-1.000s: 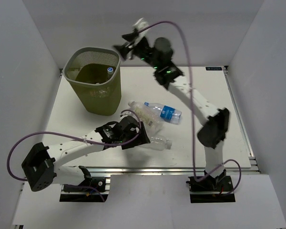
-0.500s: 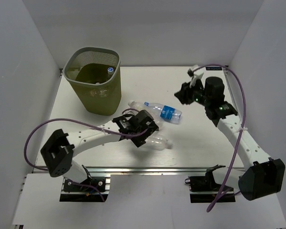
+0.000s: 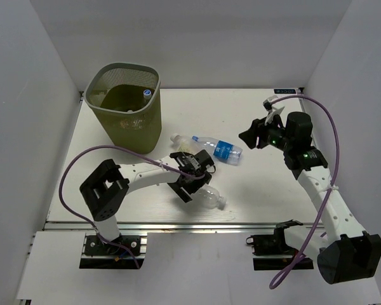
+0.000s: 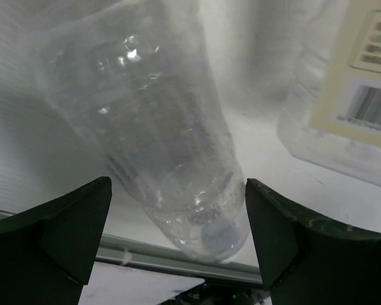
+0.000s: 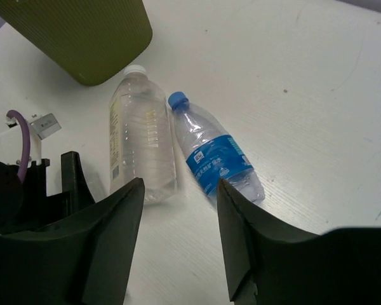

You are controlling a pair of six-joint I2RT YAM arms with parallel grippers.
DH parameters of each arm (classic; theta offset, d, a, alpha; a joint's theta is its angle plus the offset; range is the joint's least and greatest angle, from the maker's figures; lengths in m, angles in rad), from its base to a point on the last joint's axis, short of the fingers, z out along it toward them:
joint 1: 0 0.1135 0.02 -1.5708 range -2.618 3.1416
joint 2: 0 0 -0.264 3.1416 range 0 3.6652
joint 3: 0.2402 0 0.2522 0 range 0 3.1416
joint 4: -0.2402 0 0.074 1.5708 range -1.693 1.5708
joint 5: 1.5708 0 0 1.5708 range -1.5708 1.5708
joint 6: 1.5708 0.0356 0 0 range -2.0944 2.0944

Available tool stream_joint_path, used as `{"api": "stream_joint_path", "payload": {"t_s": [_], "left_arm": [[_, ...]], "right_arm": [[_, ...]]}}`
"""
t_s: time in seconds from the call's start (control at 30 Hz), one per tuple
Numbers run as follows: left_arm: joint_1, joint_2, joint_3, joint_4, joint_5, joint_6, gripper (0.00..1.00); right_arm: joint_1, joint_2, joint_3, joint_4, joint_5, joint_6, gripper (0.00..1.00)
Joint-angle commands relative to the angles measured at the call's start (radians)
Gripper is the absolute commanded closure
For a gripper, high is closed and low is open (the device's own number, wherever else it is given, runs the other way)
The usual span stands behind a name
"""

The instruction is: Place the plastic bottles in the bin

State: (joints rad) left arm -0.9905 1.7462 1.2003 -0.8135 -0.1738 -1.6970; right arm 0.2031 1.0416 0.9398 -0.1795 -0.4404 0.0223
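My left gripper (image 3: 192, 184) is open and straddles a plain clear bottle (image 3: 211, 197) lying near the table's front edge; in the left wrist view the bottle (image 4: 159, 133) lies between the spread fingers, untouched. A cream-labelled bottle (image 5: 141, 143) and a blue-labelled bottle (image 3: 219, 149) lie side by side mid-table. My right gripper (image 3: 252, 136) is open and empty, hovering right of the blue-labelled bottle (image 5: 217, 157). The olive-green mesh bin (image 3: 126, 117) stands at the back left with a bottle (image 3: 146, 94) inside.
The metal rail (image 3: 190, 223) runs along the table's front edge close to the plain bottle. White walls enclose the table on the left, back and right. The left arm's purple cable (image 3: 108, 152) loops above the table.
My right arm has swung down from above the bin to the right side and now faces the bottles. My left gripper has slid right over the plain bottle, which shifted toward the front edge.
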Motion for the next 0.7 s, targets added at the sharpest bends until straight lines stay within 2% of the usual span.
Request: {"api": "stream_joint_path", "payload": {"t_s": [0.0, 0.17, 0.2, 0.27, 0.3, 0.33, 0.37, 0.4, 0.47, 0.5, 0.53, 0.57, 0.6, 0.63, 0.67], "left_arm": [[-0.004, 0.021, -0.021, -0.032, -0.024, -0.026, 0.05], [-0.004, 0.021, -0.090, -0.009, -0.024, -0.016, 0.19], [-0.004, 0.021, -0.102, 0.003, -0.024, -0.016, 0.26], [-0.004, 0.009, -0.111, 0.004, -0.024, 0.006, 0.34], [-0.004, 0.000, -0.111, 0.004, -0.024, 0.007, 0.43], [-0.013, -0.011, -0.111, 0.004, -0.024, 0.045, 0.48], [-0.013, -0.023, -0.096, 0.004, -0.050, 0.071, 0.53], [-0.022, -0.048, -0.049, -0.012, -0.062, 0.103, 0.65], [-0.043, -0.068, 0.033, -0.050, -0.113, 0.247, 0.75], [-0.053, -0.080, 0.141, -0.096, -0.130, 0.305, 0.83], [-0.071, -0.080, 0.201, -0.108, -0.147, 0.441, 0.87], [-0.082, -0.091, 0.317, -0.130, -0.185, 0.492, 0.88], [-0.091, -0.091, 0.368, -0.150, -0.199, 0.549, 0.88], [-0.091, -0.115, 0.413, -0.150, -0.214, 0.677, 0.91], [-0.102, -0.125, 0.492, -0.150, -0.230, 0.719, 0.91]], "right_arm": [[-0.014, -0.018, -0.019, 0.006, -0.040, 0.013, 0.43], [-0.022, -0.012, -0.029, 0.005, -0.072, 0.025, 0.39], [-0.025, -0.006, -0.027, 0.002, -0.084, 0.024, 0.34], [-0.028, 0.000, -0.026, -0.005, -0.104, 0.012, 0.26], [-0.027, 0.015, -0.021, -0.017, -0.107, -0.017, 0.14], [-0.028, 0.023, -0.012, -0.046, -0.115, -0.016, 0.10], [-0.027, 0.049, 0.008, -0.066, -0.144, -0.081, 0.10], [-0.027, 0.084, 0.017, -0.112, -0.155, -0.117, 0.10], [-0.027, 0.144, 0.079, -0.182, -0.175, -0.169, 0.10], [-0.027, 0.187, 0.092, -0.248, -0.176, -0.195, 0.10], [-0.027, 0.221, 0.138, -0.265, -0.178, -0.225, 0.10], [-0.027, 0.239, 0.148, -0.282, -0.173, -0.232, 0.10], [-0.027, 0.273, 0.158, -0.290, -0.170, -0.246, 0.11], [-0.025, 0.282, 0.172, -0.287, -0.158, -0.252, 0.17], [-0.027, 0.285, 0.177, -0.282, -0.153, -0.258, 0.21]]}}
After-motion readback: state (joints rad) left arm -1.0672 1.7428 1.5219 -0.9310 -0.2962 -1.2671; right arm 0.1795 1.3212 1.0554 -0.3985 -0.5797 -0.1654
